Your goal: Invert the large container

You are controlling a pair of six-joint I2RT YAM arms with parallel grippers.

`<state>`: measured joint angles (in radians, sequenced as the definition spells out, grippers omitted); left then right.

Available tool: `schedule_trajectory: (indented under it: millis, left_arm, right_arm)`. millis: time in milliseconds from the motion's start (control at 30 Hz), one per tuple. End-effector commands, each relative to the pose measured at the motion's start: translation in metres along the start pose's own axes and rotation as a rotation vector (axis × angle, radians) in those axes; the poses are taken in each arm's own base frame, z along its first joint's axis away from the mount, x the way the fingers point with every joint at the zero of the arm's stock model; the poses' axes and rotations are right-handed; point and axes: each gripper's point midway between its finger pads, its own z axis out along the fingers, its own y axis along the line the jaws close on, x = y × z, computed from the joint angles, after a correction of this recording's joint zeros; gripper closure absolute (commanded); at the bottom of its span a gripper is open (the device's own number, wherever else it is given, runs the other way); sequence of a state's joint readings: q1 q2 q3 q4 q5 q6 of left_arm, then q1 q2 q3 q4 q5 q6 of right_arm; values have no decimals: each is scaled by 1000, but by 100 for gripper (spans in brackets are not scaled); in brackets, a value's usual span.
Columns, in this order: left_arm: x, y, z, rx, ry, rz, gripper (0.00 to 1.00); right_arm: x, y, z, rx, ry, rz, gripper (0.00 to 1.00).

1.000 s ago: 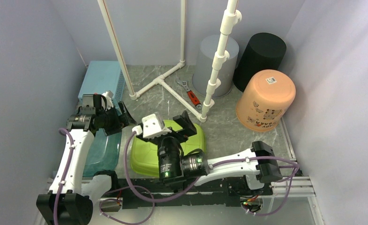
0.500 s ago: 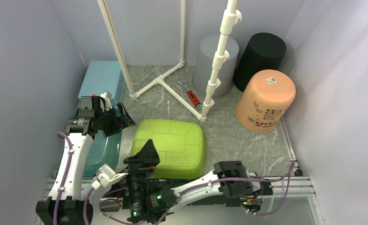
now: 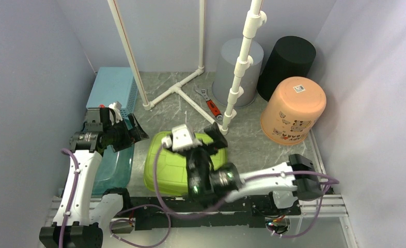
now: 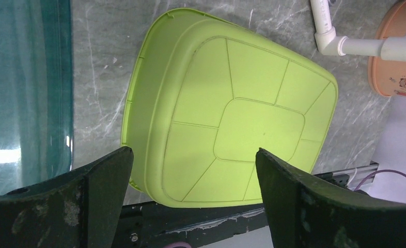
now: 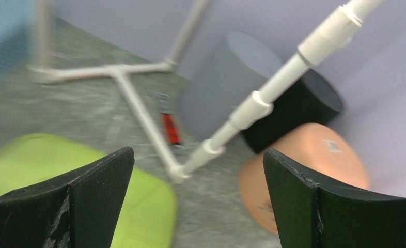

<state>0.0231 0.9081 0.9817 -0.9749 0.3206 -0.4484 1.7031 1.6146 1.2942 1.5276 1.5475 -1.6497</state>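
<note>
Base-up lime large container (image 3: 162,170) at near centre, long axis left-right: my right gripper (image 3: 212,136), jaws wide and empty, hangs over its far edge, higher than my equally spread, empty left gripper (image 3: 134,129) beside its left rim.

The lime container (image 4: 232,103) looks smooth matt plastic; the tabletop (image 4: 97,62), veined grey stone.

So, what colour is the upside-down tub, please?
The tub is lime green, clearest in the left wrist view.
</note>
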Motion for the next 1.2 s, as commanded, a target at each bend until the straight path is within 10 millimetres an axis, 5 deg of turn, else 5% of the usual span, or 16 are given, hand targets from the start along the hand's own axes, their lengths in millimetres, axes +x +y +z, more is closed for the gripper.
schedule_trajectory:
  millis: [0, 200, 400, 533, 700, 900, 1167]
  left_arm:
    - [-3, -9, 8, 53, 13, -22, 7]
    - [11, -6, 30, 80, 89, -77, 7]
    - [13, -4, 48, 97, 122, -112, 8]
    - [9, 0, 47, 63, 102, -103, 8]
    - [6, 6, 49, 29, 74, -133, 8]
    - [6, 4, 50, 42, 83, -134, 8]
    - [31, 2, 62, 99, 172, -179, 9]
  right_arm:
    - [101, 1, 54, 201, 298, -70, 0]
    - [122, -49, 71, 310, 341, -13, 1]
    - [167, -10, 90, 325, 414, -324, 0]
    - [154, 3, 98, 313, 420, -351, 0]
    - [135, 10, 98, 299, 404, -305, 0]
    - [144, 11, 94, 314, 387, -227, 0]
    - [188, -3, 76, 334, 375, -209, 0]
